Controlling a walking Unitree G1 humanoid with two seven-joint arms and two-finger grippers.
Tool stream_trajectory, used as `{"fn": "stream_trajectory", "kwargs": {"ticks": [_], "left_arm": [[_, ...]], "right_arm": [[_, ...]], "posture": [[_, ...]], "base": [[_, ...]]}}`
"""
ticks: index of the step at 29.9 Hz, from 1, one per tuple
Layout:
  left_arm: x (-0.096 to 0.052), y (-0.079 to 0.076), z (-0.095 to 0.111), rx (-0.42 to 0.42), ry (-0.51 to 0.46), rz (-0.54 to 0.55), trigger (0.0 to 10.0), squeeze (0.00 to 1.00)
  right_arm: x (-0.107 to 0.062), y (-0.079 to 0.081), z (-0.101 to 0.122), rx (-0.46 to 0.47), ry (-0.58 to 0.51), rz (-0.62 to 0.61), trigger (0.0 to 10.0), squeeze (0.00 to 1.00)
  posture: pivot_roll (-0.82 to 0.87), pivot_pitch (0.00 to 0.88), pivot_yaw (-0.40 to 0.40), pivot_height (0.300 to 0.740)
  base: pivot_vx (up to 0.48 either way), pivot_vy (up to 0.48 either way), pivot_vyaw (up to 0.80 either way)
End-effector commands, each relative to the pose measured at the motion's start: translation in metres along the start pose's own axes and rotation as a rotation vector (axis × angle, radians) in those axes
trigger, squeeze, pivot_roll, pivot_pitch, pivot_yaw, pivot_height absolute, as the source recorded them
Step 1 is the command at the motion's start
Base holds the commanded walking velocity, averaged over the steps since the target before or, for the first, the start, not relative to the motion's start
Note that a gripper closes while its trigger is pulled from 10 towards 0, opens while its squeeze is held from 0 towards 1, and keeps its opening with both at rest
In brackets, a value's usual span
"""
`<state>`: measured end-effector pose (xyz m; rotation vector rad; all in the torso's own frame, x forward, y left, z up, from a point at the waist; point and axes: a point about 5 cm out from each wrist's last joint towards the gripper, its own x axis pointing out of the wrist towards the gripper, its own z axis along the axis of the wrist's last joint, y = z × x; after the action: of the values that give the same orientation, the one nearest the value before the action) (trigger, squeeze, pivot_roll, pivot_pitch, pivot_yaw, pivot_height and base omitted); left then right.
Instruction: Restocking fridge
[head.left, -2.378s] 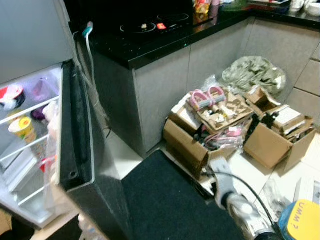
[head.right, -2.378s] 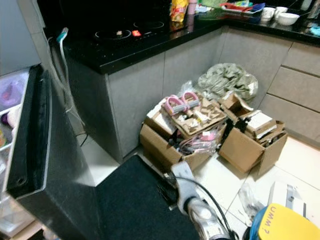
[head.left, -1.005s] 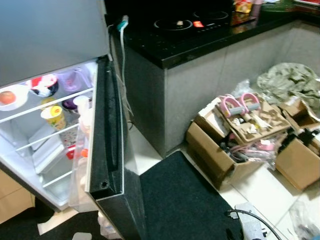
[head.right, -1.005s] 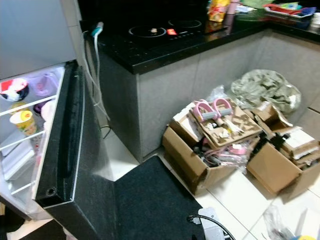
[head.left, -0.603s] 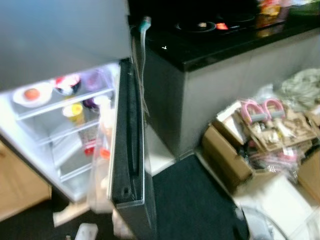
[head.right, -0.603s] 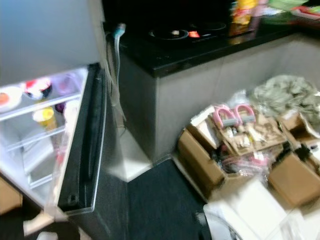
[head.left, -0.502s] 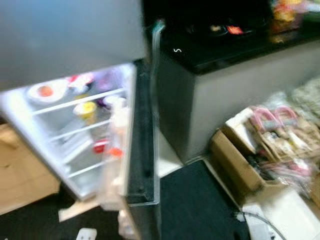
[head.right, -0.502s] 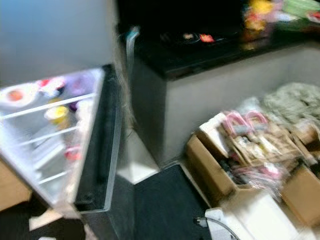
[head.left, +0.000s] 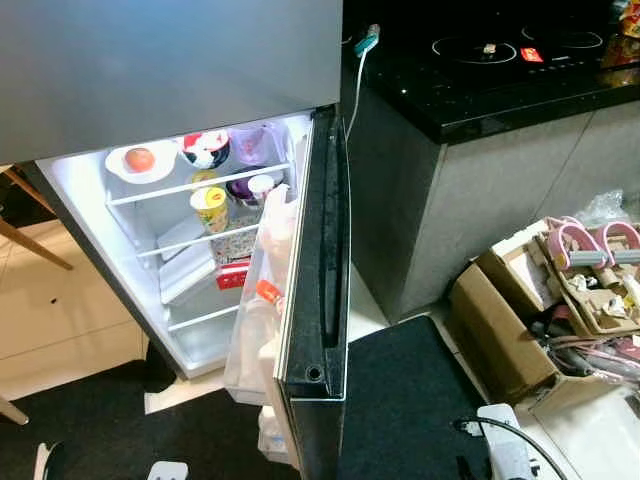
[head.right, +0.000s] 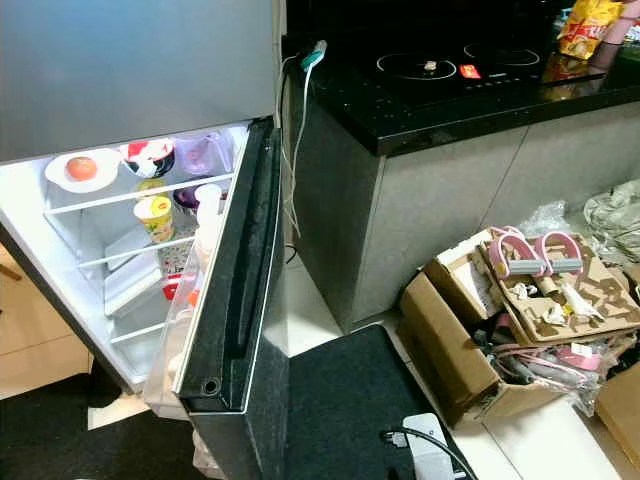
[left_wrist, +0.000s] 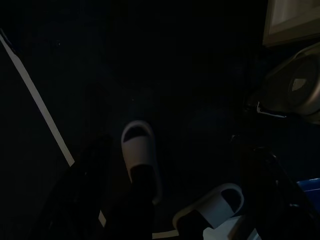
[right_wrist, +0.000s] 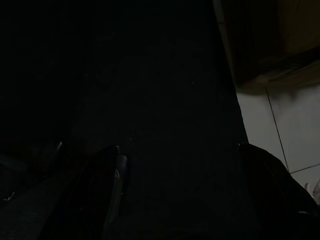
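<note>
The fridge (head.left: 150, 60) stands at the robot's left with its lower door (head.left: 318, 290) swung wide open toward the camera, so the lit inside faces out. On the top shelf (head.left: 200, 180), near its left end, a white bowl (head.left: 140, 163) holds an orange-red fruit; beside it to the right sits a red and white bowl (head.left: 207, 147), and a clear purple-tinted container (head.left: 254, 145) stands at the right end. On the shelf below, a yellow cup (head.left: 210, 207) stands near the middle, with a dark purple item (head.left: 240, 188) just behind it. Lower down lie a white tray (head.left: 190, 272) and a red pack (head.left: 233, 276). The door's inner rack (head.left: 262, 330) holds pale packets and a bottle with an orange cap (head.left: 268, 291).

Just right of the fridge runs a black counter (head.right: 450, 95) with a cooktop (head.right: 440, 65) set in it and a yellow snack bag (head.right: 585, 25) at its far right corner. A white cable (head.right: 296, 130) hangs over the counter's left edge. On the floor lies a dark mat (head.right: 340, 410), and past its right edge stand open cardboard boxes (head.right: 470, 350) filled with odds and ends, among them two pink handles (head.right: 535, 252).

Both arms hang low. The left wrist view is very dark: the left gripper (left_wrist: 165, 200) hangs above a person's feet in pale slippers (left_wrist: 141, 159). The right gripper (right_wrist: 180, 195) hangs over the dark mat beside pale tile (right_wrist: 272, 125). Both show two dark fingers set well apart, holding nothing
</note>
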<state>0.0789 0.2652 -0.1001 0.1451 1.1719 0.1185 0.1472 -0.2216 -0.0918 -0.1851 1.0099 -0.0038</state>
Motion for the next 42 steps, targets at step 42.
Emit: {"fn": "stream_trajectory", "kwargs": {"ticks": [42], "left_arm": [[0.000,-0.001,-0.002,0.001,0.006,-0.004,10.0,0.00]], "right_arm": [[0.001,0.001,0.006,0.047,-0.041,0.026,10.0,0.00]], "posture": [[-0.01,0.000,-0.024,0.740]], "base": [[-0.118,0.123,0.00]]}}
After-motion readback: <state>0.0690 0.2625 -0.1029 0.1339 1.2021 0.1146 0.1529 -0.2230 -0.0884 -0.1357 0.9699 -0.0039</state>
